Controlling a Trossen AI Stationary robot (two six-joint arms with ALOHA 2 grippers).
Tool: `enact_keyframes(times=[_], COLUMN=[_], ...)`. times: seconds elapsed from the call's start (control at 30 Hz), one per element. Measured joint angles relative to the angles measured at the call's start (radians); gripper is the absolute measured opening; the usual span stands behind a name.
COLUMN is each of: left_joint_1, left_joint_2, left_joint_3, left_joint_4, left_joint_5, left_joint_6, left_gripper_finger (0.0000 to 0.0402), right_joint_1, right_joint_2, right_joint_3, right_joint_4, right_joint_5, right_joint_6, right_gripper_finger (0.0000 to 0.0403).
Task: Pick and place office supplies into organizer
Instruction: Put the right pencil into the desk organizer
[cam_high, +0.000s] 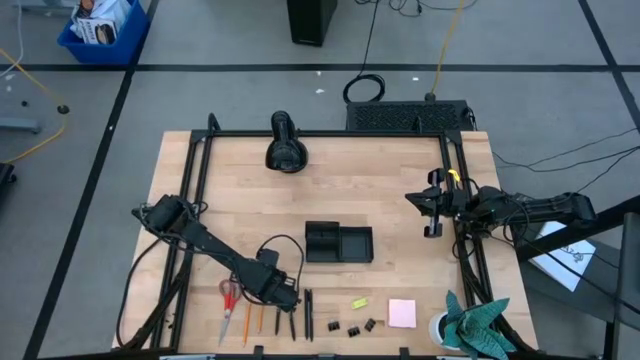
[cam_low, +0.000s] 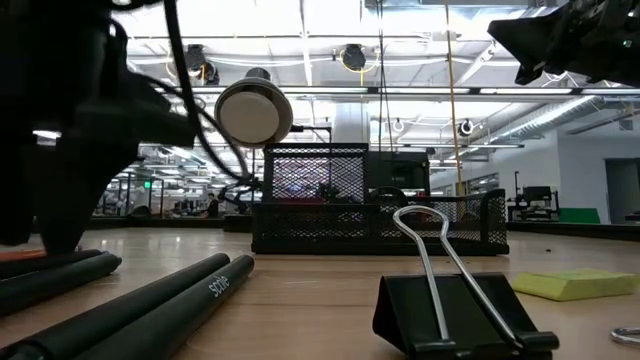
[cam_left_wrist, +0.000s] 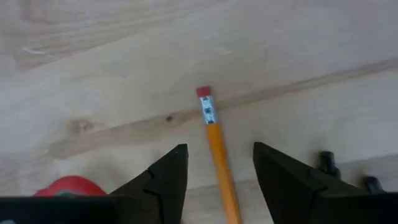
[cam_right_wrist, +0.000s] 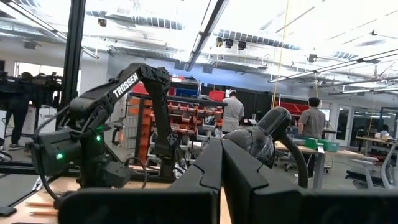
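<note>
My left gripper (cam_high: 280, 296) is open, low over the table's near edge. In the left wrist view its two fingers (cam_left_wrist: 166, 179) stand on either side of an orange pencil (cam_left_wrist: 216, 149) that lies flat, its eraser end (cam_left_wrist: 204, 93) pointing away; they do not touch it. Red-handled scissors (cam_high: 228, 298) and black pens (cam_high: 308, 314) lie beside it. Binder clips (cam_high: 352, 328), a yellow-green piece (cam_high: 360, 302) and a pink pad (cam_high: 402, 313) lie to the right. The black organizer (cam_high: 338, 243) stands mid-table. My right gripper (cam_high: 432, 212) is shut and empty, raised at the right edge.
A black rounded cylindrical device (cam_high: 286, 145) stands at the far middle of the table. A teal-green plant in a white pot sits at the near right corner. A black frame (cam_high: 195, 200) runs along the table's left and right sides. People stand in the room beyond.
</note>
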Motion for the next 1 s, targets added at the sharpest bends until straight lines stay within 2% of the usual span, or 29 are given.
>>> enact_keyframes(times=[0.33,0.73,1.0], left_joint_1=[0.016,0.069,0.069], left_joint_2=[-0.007,-0.011,-0.012], left_joint_3=[-0.068,-0.114,-0.116], left_joint_4=[0.122,0.199,0.223], left_joint_5=[0.025,0.063,0.029], left_joint_6=[0.063,0.144,0.208], left_gripper_finger=[0.0151,0.0068,0.0017], right_joint_1=[0.0,0.0,0.0], right_joint_2=[0.0,0.0,0.0], right_joint_3=[0.0,0.0,0.0], right_joint_4=[-0.001,-0.008,-0.008], right_joint_5=[0.0,-0.001,-0.001], right_joint_6=[0.0,0.001,0.009], right_gripper_finger=[0.0,0.0,0.0])
